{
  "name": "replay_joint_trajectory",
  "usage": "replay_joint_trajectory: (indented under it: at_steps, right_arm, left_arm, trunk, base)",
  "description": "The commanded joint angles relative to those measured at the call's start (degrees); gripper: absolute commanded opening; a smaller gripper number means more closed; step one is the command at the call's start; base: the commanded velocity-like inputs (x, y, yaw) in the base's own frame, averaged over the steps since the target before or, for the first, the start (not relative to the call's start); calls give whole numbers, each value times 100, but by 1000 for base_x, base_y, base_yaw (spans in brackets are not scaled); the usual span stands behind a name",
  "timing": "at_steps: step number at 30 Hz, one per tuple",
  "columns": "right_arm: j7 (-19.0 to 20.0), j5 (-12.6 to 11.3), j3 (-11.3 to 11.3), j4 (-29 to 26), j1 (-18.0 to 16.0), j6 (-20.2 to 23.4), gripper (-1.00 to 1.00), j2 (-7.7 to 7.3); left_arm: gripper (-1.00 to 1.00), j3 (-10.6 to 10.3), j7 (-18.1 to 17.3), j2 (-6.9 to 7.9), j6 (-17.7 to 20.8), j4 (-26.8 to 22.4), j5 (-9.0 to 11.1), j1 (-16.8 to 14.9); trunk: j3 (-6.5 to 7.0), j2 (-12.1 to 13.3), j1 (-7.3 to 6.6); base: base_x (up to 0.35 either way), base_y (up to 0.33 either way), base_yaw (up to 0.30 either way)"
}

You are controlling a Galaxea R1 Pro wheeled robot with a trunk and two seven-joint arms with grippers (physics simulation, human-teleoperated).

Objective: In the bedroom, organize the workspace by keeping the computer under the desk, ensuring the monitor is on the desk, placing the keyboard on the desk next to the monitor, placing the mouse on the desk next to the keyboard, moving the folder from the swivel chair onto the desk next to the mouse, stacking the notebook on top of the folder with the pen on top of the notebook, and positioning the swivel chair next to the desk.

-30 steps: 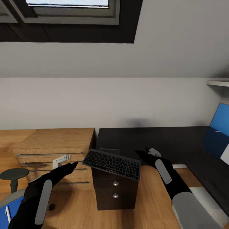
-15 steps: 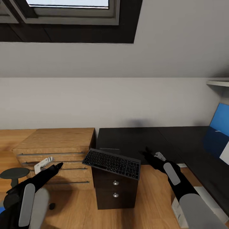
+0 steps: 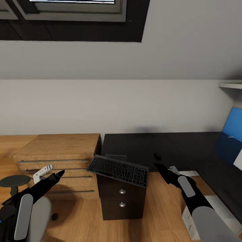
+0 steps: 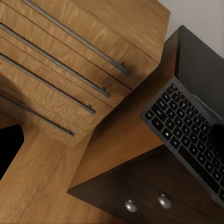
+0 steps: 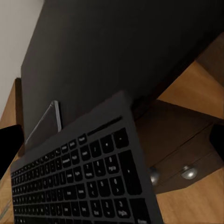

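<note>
The keyboard lies tilted on the front edge of the black desk, and its near side overhangs the desk's black drawers. Its keys show in the left wrist view and in the right wrist view. My left gripper is open, well left of the keyboard, in front of the wood drawer unit. My right gripper is open just off the keyboard's right end, holding nothing. A small dark blob sits on the desk beyond it; I cannot tell whether it is the mouse. The swivel chair's armrest shows at lower left.
A light wood drawer unit stands against the desk's left side. The desk turns along the right wall under a blue back panel. Something white sits low on the floor at the right. Wood floor lies in front of the drawers.
Both arms have drawn back from the keyboard's ends, the left one somewhat to the left. The keyboard has stayed put. The view has tipped slightly downward.
</note>
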Motion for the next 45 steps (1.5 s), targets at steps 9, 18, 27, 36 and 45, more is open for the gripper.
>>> replay_joint_trajectory:
  at_steps: [9, 18, 27, 36, 45]
  right_arm:
    - [20, -18, -65, 346, -4, 46, 100, 42]
    - [478, -19, -38, 548, -4, 66, 100, 101]
    - [683, -19, -48, 548, -4, 75, 100, 116]
    - [1258, -11, -40, 529, -4, 88, 100, 108]
    - [1406, -14, -41, 530, -4, 87, 100, 114]
  left_arm:
    - [100, 187, 33, -11, 32, -6, 59, -6]
    - [100, 192, 33, -39, 32, -7, 59, -6]
    - [100, 188, 33, -46, 32, -7, 59, -6]
    - [100, 179, 33, -50, 32, -7, 59, -6]
    - [100, 171, 33, -53, 32, -7, 59, -6]
  trunk:
    - [-168, -366, 198]
    - [-330, -727, 396]
    - [-492, -1088, 594]
    - [-653, -1449, 791]
    - [-815, -1810, 989]
  base:
    - [0, 0, 0]
    - [0, 0, 0]
    - [0, 0, 0]
    - [0, 0, 0]
    - [0, 0, 0]
